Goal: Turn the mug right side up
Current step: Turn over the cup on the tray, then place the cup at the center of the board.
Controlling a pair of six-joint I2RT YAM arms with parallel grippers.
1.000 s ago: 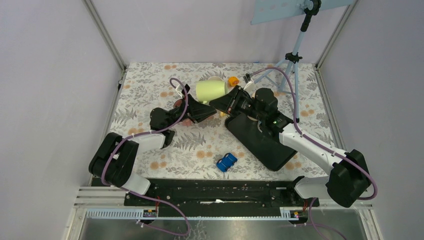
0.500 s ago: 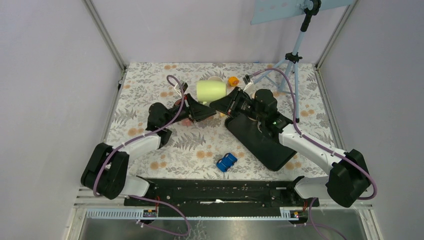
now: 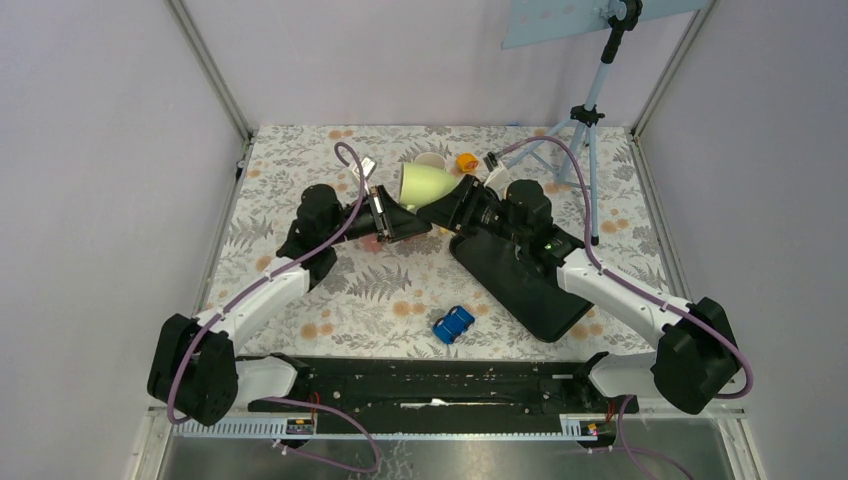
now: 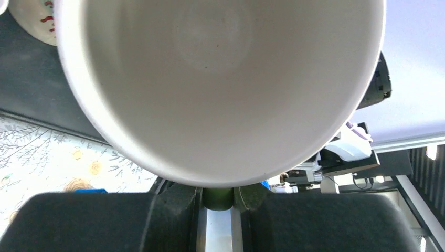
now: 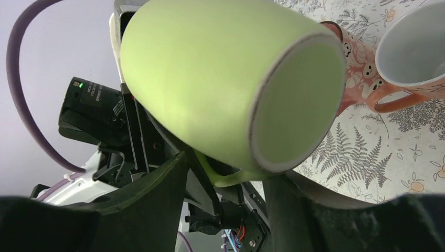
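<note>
Finding: the task is partly done.

The green mug (image 3: 425, 182) is near the middle of the far edge of the floral surface (image 3: 290, 165). We judge it is held clear of the cloth rather than resting on it. It lies roughly on its side. In the left wrist view its white interior faces the camera, and in the right wrist view its flat base does. It is therefore no longer mouth down, but it is not upright either.

The left gripper (image 4: 218, 202) is pinched on the mug's green handle, which shows between its two fingers just below the rim. The right gripper (image 5: 225, 207) stands spread, one finger either side of the handle zone. We see no contact with the mug. In our judgement the left arm alone carries the mug.

Outstanding: rotate the mug until its mouth faces up, set its base on the cloth, then release it.

Hazards noted: an orange patterned mug (image 5: 404, 58) stands just beside the work area. A black slab (image 3: 520, 285) lies beneath the right arm. The landing spot must avoid both.
</note>
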